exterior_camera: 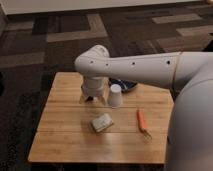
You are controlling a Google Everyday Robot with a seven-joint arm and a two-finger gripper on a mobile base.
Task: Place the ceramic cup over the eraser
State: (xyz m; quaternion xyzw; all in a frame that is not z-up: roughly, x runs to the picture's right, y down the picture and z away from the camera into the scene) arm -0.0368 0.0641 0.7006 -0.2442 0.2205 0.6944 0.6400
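Gripper part open; any hold: impossible to tell. Gripper (93, 98) well above back of wooden table (60, 135), just left of ceramic cup (115, 95), standing narrow end up. Dark blue bowl (126, 85) behind cup, contents hidden.

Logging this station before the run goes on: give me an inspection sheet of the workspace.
Surface: wooden table, slatted top.
Job's things: ceramic cup stands on the table, beside the gripper in the view; eraser not seen, possibly hidden by the gripper.
Clutter: pale block near the table's middle; orange stick further toward the view's right; dark blue bowl behind the cup, partly hidden by the arm.
Grippers: gripper raised well over the table's far side.
Cables: nothing seen.
Surroundings: dark patterned carpet.
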